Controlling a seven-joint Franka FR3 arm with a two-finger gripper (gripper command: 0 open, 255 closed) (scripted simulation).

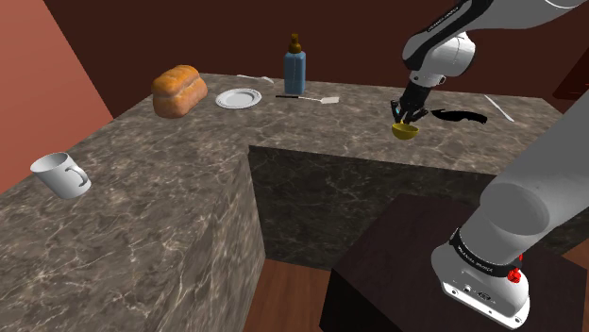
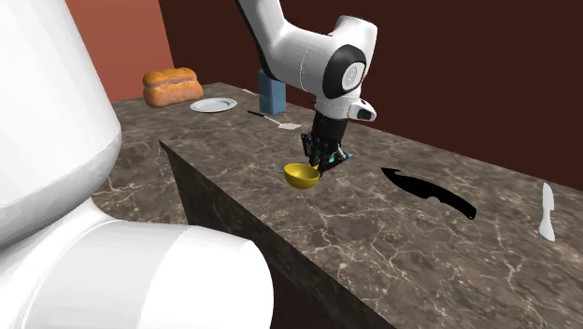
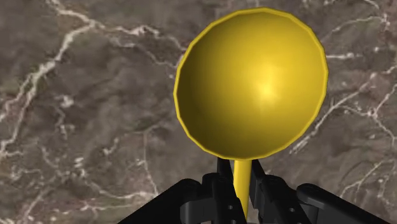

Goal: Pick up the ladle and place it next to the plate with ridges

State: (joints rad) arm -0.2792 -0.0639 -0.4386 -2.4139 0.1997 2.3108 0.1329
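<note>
Along the back run of the marble counter (image 1: 170, 217), the gripper (image 3: 240, 181) points down over the stone near the front edge, fingers clamped on the thin yellow handle of the ladle (image 3: 251, 83). Handle runs up between the two black fingers; the round yellow bowl hangs just under them, hollow side facing the wrist camera. Cannot tell whether the bowl touches the stone or sits just off it. Plate (image 1: 238, 98), small and pale, lies well apart from the ladle, toward the shoulder view's left along the back run of the counter. Bread (image 1: 178, 91) sits just beside the plate on its left. Blue bottle (image 1: 295, 66) with a brown top stands upright behind a spatula (image 1: 307, 97), which lies flat between plate and ladle. Black knife (image 2: 430, 192) lies near the ladle on the second exterior view's right; a white knife (image 2: 547, 213) lies farther out the same way. White mug (image 1: 61, 175) lies tilted on the near wing of the counter, far from everything else. Dark stand (image 1: 406, 255) sits in the angle of the counter.
</note>
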